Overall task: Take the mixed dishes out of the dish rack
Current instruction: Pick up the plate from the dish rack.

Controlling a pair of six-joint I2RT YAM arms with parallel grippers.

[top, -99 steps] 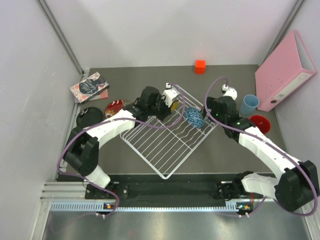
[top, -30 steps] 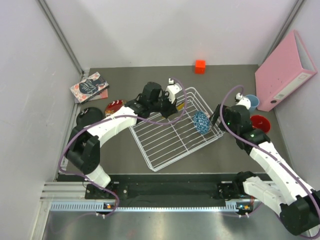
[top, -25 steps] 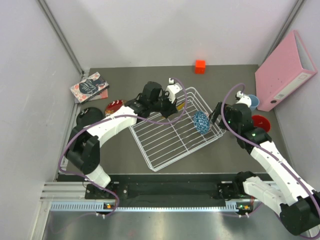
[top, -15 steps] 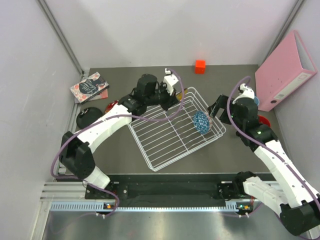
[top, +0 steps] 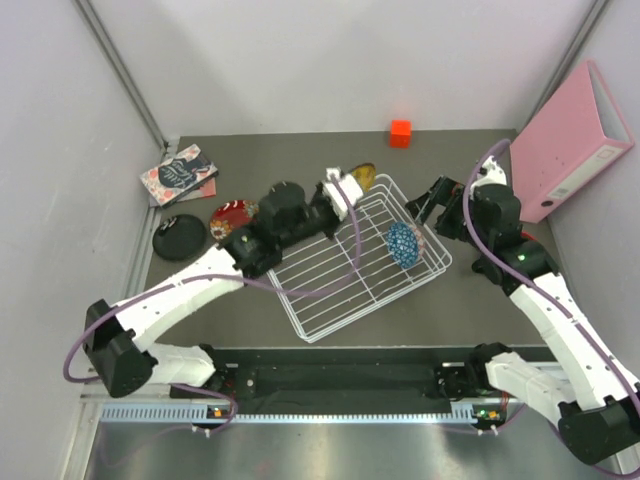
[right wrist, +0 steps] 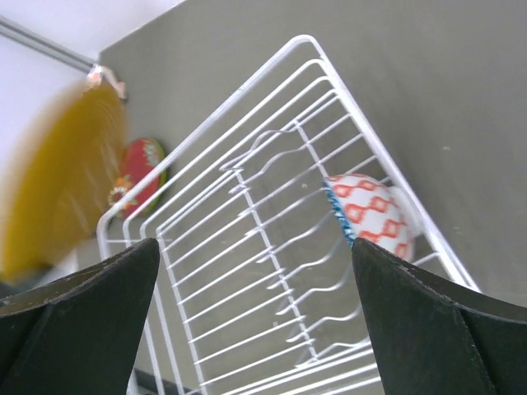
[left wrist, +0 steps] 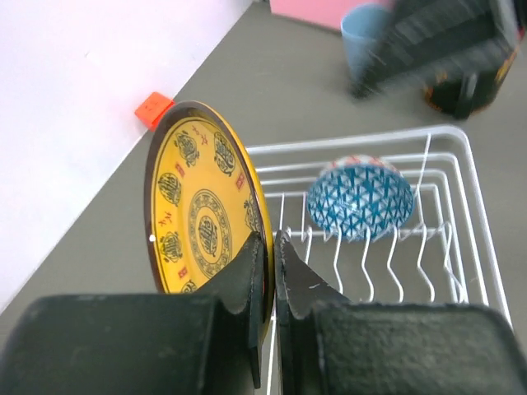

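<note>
Top external view: the left gripper (top: 350,185) has risen from the far corner of the dish rack (top: 300,330), where it sat half a second ago. It now carries the yellow plate (top: 362,176) on edge, above the rack's upper corner. One dish is therefore nearly out. Only the blue patterned bowl (top: 403,243) remains inside, leaning against the right-hand wall. The right gripper (top: 432,203) has drawn back to the upper right of the bowl, near it but not touching. A red plate (top: 235,213) and a black plate (top: 180,237) already lie on the table left of the rack.

Left wrist view: the fingers (left wrist: 251,271) are clenched on the plate's lower rim, and the yellow plate (left wrist: 202,218) stands almost upright at centre left. The bowl (left wrist: 361,197) rests in the rack (left wrist: 461,164) to the right. The light blue cup (left wrist: 362,33) stands at the upper right.

Right wrist view: the right gripper (right wrist: 254,247) is spread wide and holds nothing. The bowl (right wrist: 370,214) sits at centre right, ahead of the right finger and apart from it. The yellow plate (right wrist: 62,181) is a blur at the left edge.
</note>
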